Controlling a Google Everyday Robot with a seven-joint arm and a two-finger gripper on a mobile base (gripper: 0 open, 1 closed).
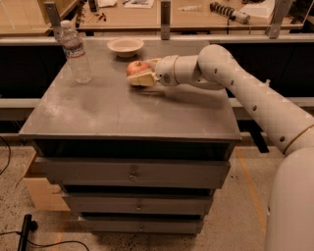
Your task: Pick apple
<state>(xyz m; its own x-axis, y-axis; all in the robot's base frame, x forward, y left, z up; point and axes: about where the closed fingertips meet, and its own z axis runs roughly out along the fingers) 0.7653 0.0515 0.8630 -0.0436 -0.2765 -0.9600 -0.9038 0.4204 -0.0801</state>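
The apple (136,67), round and red-orange, sits on the grey cabinet top (122,110) at the back, just in front of the bowl. My gripper (141,71) reaches in from the right and is low over the top. Its cream fingers (143,80) are closing and stand on either side of the apple, one in front and one behind. The apple's right side is hidden by the gripper. The apple rests on the surface.
A shallow cream bowl (125,46) stands just behind the apple. A clear plastic water bottle (75,51) stands at the back left corner. The cabinet has drawers (132,172) below. A workbench with tools (196,12) runs behind it.
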